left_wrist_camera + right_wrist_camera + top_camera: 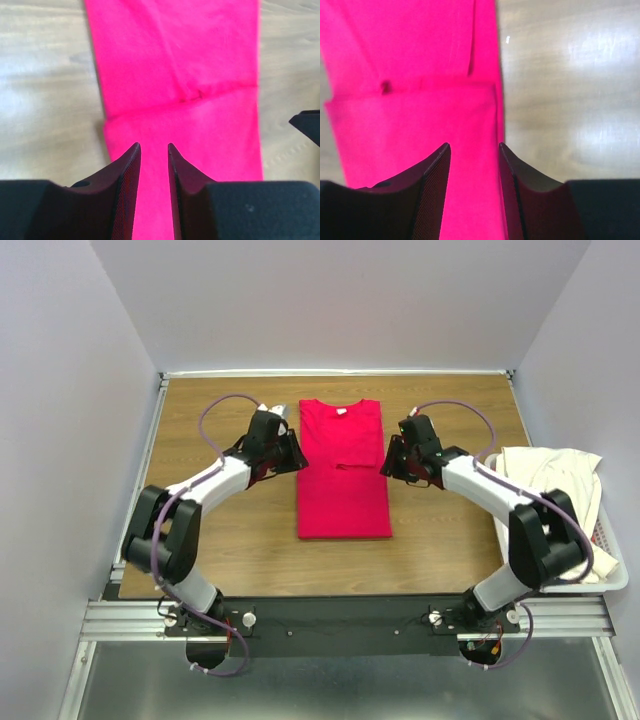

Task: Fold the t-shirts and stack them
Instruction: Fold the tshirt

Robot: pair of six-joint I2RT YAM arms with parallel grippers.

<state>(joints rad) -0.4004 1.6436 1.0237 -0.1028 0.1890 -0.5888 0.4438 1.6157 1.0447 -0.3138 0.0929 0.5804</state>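
Observation:
The crimson-red t-shirt (343, 468) lies flat in the middle of the table, sleeves folded in, as a long narrow rectangle with its collar at the far end. My left gripper (297, 454) hovers at its left edge, jaws a little apart and empty; in the left wrist view the gripper (154, 146) is over the red cloth (175, 65). My right gripper (388, 458) is at the shirt's right edge, open and empty; in the right wrist view the gripper (474, 146) sits over the cloth's edge (410, 50). The cream-white t-shirt (548, 472) lies crumpled in the basket.
The white slatted laundry basket (612, 558) stands at the table's right edge beside the right arm. Bare wooden table (230, 540) surrounds the red shirt. White walls enclose the table on three sides.

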